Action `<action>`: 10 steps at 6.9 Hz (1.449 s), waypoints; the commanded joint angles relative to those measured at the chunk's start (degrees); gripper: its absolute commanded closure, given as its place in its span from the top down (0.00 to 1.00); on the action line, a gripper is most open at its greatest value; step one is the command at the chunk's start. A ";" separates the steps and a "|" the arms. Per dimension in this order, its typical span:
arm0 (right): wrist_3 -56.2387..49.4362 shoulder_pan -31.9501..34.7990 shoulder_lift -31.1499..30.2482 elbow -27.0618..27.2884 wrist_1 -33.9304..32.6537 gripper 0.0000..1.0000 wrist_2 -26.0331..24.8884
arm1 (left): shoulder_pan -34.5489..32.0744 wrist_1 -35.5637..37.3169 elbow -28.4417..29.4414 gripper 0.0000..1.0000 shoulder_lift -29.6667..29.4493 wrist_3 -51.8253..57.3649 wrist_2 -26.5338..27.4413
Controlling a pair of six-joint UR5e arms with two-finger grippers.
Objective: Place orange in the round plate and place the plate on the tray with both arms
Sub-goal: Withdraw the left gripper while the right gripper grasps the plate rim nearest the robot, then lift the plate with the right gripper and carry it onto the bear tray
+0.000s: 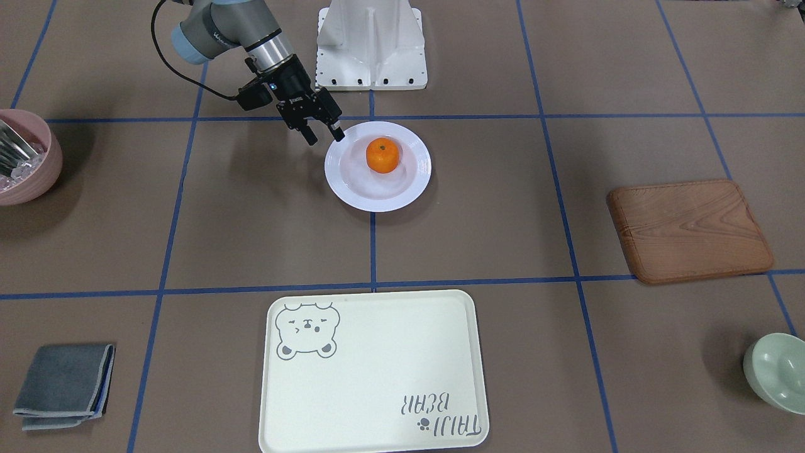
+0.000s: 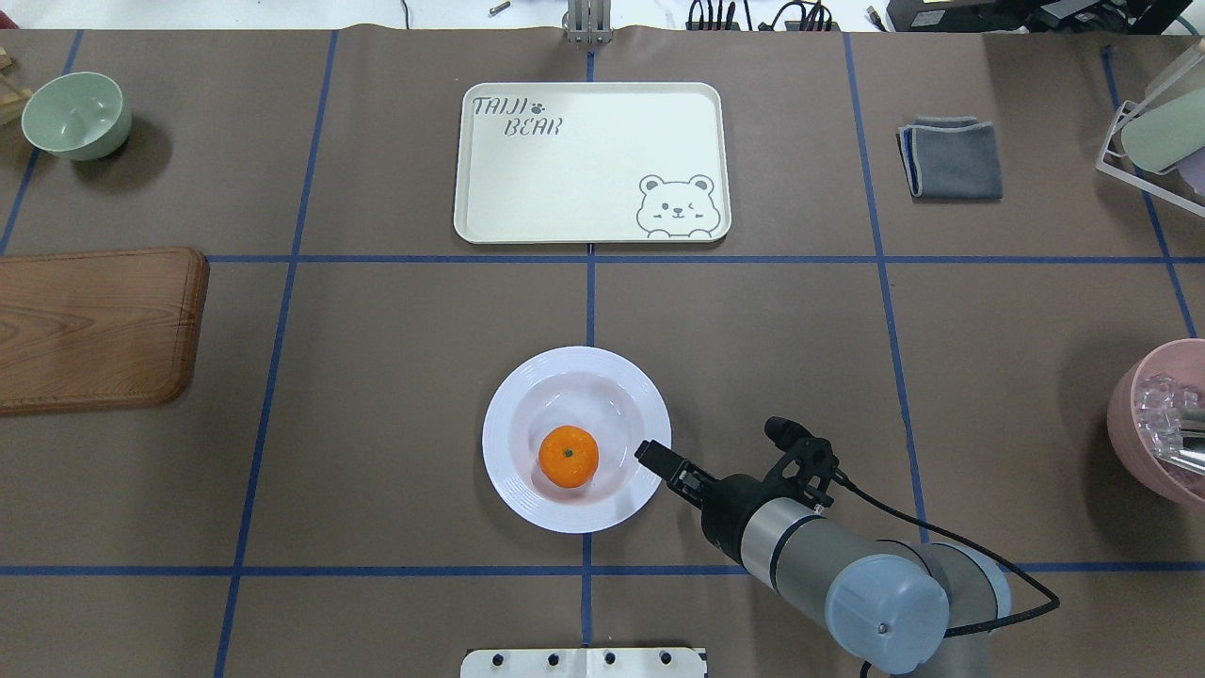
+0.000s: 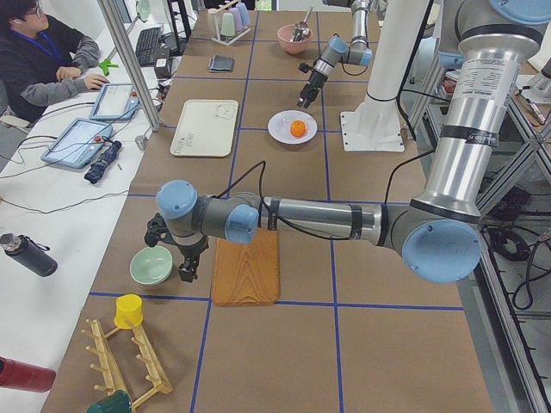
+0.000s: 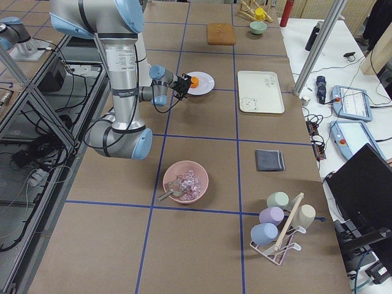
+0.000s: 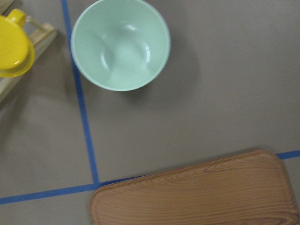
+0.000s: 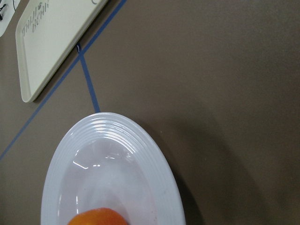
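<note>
**Op:** Status?

**Me:** The orange [image 1: 382, 155] sits in the round plate [image 1: 377, 202], slightly off-centre toward my base. My right gripper [image 1: 325, 138] is at the plate's rim on my right side, jaws spread, holding nothing. The tray [image 1: 377, 377] lies beyond the plate, well apart from it.

**Op:** How do you take the rim?

**Me:** My call: one finger over the ridged band and one under, staying off the glossy well. Close slowly and keep the plate level so the orange doesn't roll. Don't lift until the left gripper [image 3: 185, 268] has the opposite rim.

**Op:** Blind spots?

**Me:** The left gripper is far from the plate, by the green bowl [image 3: 151, 265] and the wooden board [image 3: 245, 267]. Only the side view shows it, so I can't tell how its jaws stand. The right wrist view shows the rim and a sliver of orange but no fingers. I can't confirm rim contact, or whether a finger can get under the rim off the table [image 1: 503, 239].
</note>
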 commanded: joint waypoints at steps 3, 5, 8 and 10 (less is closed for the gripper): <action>2.77 -1.78 4.72 -3.37 -0.51 0.12 -1.77 | -1.20 -0.06 0.98 0.98 1.25 1.53 -0.71; 2.86 -1.52 4.73 -2.93 0.10 0.00 -2.11 | -1.20 -0.41 0.90 0.98 1.25 1.62 -0.71; 3.04 -4.86 4.64 -2.75 5.95 0.00 -19.16 | -1.28 -0.41 0.90 0.98 1.51 1.53 -0.71; 3.21 -5.47 4.72 -3.10 11.58 0.00 -25.35 | -1.28 -0.76 0.20 0.98 2.48 1.53 -0.80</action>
